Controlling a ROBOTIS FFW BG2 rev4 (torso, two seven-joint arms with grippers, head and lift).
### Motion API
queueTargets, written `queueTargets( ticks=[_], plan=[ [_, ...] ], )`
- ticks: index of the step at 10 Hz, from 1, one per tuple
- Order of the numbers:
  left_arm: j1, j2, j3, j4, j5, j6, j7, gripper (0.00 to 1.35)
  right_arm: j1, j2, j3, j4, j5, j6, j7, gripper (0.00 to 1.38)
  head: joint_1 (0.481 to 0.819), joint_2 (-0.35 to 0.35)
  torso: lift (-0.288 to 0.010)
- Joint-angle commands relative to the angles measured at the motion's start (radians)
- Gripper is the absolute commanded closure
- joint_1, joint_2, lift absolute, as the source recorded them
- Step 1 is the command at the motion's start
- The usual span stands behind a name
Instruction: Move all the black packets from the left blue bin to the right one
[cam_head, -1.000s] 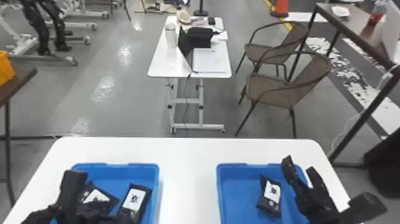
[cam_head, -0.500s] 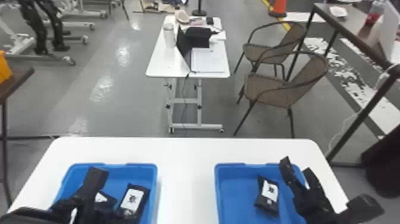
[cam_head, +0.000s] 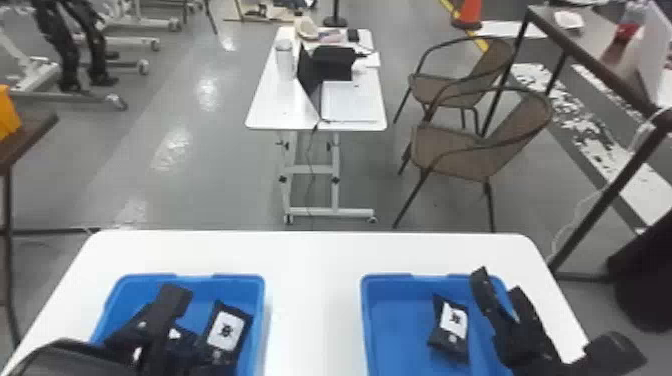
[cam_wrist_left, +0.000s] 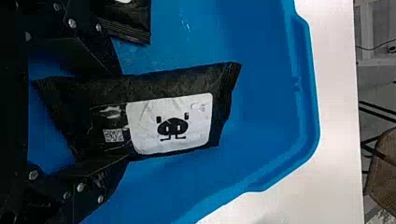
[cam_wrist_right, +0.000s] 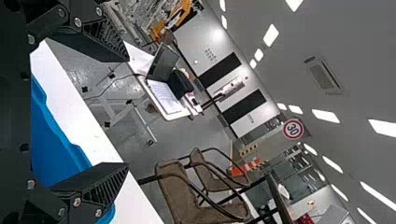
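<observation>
Over the left blue bin, my left gripper hangs low, left of a black packet with a white label. In the left wrist view, my left gripper is open, its two fingers at either side of a black packet. Part of another packet lies beside it in the bin. The right blue bin holds one black packet. At that bin's right side my right gripper is parked; in the right wrist view the right gripper stands open with nothing held.
Both bins stand on a white table, with a strip of tabletop between them. Beyond it are a smaller white table with a laptop, brown chairs and a dark table on the right.
My left gripper has moved to the right over the left bin, closer to the labelled packet. The right arm has kept its place by the right bin.
</observation>
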Motion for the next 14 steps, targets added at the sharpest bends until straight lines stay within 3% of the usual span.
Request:
queueTargets(
  ticks=[1, 2, 3, 5, 7, 9, 10, 12, 14],
  plan=[
    [-0.015, -0.001, 0.0, 0.02, -0.001, -0.054, -0.014, 0.92, -0.001, 0.013, 0.0, 0.0, -0.004, 0.001, 0.002, 0.23, 0.695, -0.039, 0.0],
    [-0.018, 0.002, 0.016, 0.016, 0.024, -0.069, -0.087, 1.01, 0.0, 0.013, 0.0, 0.001, -0.004, 0.004, 0.003, 0.23, 0.695, -0.04, 0.0],
    [-0.006, 0.014, 0.027, -0.027, 0.022, -0.074, -0.186, 1.01, 0.0, 0.013, 0.002, 0.003, -0.005, 0.009, 0.005, 0.23, 0.695, -0.051, 0.0],
    [0.077, 0.037, 0.041, -0.213, 0.022, -0.048, -0.235, 1.01, 0.002, 0.013, 0.003, 0.008, -0.018, 0.009, 0.01, 0.23, 0.695, -0.075, 0.0],
    [0.159, 0.025, 0.098, -0.385, 0.021, -0.045, -0.275, 1.21, 0.0, 0.013, 0.005, 0.009, -0.019, 0.009, 0.017, 0.23, 0.695, -0.082, 0.0],
    [0.173, 0.021, 0.116, -0.477, 0.05, -0.082, -0.357, 1.21, -0.003, 0.013, 0.008, 0.009, -0.024, 0.013, 0.034, 0.23, 0.695, -0.092, 0.0],
    [0.155, 0.014, 0.136, -0.461, 0.131, -0.22, -0.407, 1.21, -0.02, 0.013, 0.006, 0.018, -0.028, 0.026, 0.068, 0.23, 0.695, -0.1, 0.0],
    [0.049, 0.014, 0.07, -0.27, 0.314, -0.422, -0.485, 1.21, -0.062, 0.013, 0.006, 0.035, -0.041, 0.064, 0.158, 0.23, 0.695, -0.119, 0.0],
    [-0.084, 0.014, -0.073, -0.072, 0.412, -0.49, -0.533, 1.21, -0.136, 0.013, 0.006, 0.066, -0.004, 0.096, 0.286, 0.23, 0.695, -0.136, 0.0]
  ],
)
